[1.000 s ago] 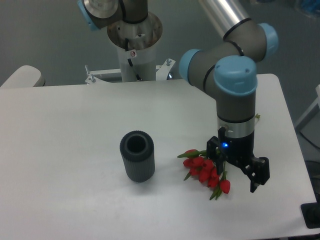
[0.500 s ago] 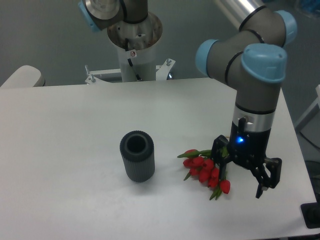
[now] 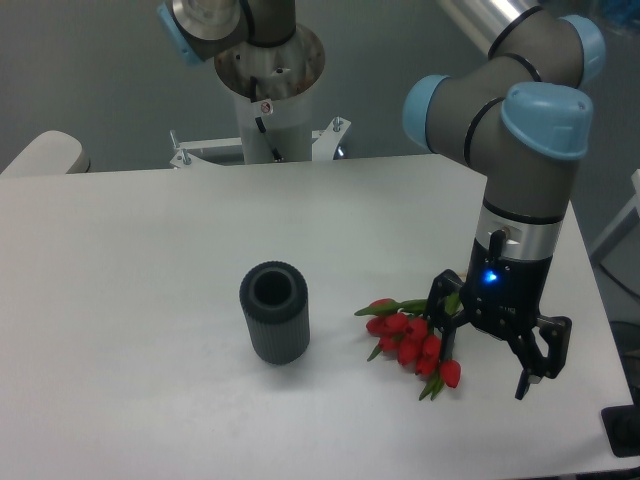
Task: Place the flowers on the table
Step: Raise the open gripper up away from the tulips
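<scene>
Fixed camera, the only view: I'm seeing the tulip bunch [image 3: 412, 338] lying flat on the white table [image 3: 130, 300], right of centre toward the near edge, buds fanned toward the front, green leaves poking out left, stems running back under the arm where I can't trace them. The dark grey ribbed vase [image 3: 274, 312] is standing upright to the left of the flowers, well apart from them, with nothing visible inside it.

The gripper [image 3: 488, 355] is hanging just right of the bunch with its fingers spread wide and nothing between them; the nearer finger [image 3: 441, 325] is looking close beside the buds, whether touching or well clear I can't tell. The blue light on the wrist is glowing.

I'm judging the placing as done: flowers resting on the tabletop, nothing holding them.

Handling call: the bunch is looking light and soft, buds and leaves easily crushed. If I'm regrasping, I'm going for the bound stems, the stiffest part, not the heads, and squeezing gently. I can't tell how much room there is between the spread fingers and the bunch, so I'm taking care not to snag a bud or drag the bunch when the arm is pulling clear.
</scene>
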`<move>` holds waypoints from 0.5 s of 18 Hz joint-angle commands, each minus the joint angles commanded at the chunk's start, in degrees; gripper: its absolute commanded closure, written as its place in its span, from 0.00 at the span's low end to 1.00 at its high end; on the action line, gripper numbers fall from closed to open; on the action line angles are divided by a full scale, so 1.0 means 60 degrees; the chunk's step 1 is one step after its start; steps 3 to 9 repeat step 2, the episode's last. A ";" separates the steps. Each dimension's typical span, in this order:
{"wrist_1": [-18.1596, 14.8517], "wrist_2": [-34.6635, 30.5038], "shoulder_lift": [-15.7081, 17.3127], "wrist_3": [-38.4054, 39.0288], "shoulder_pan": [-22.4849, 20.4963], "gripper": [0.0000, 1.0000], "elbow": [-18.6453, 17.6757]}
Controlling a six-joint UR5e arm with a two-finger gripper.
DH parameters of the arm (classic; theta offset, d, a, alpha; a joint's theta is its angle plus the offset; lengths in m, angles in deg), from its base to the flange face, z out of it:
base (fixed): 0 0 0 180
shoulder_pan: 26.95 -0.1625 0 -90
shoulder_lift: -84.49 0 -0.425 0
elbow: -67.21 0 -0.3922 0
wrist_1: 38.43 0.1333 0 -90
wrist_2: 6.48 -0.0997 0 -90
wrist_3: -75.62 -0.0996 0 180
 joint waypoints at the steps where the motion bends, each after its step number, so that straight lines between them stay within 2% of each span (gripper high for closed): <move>1: 0.0000 0.0000 0.0000 0.0000 0.0000 0.00 0.0000; 9: 0.0000 0.0000 0.0000 0.0000 0.0000 0.00 0.0000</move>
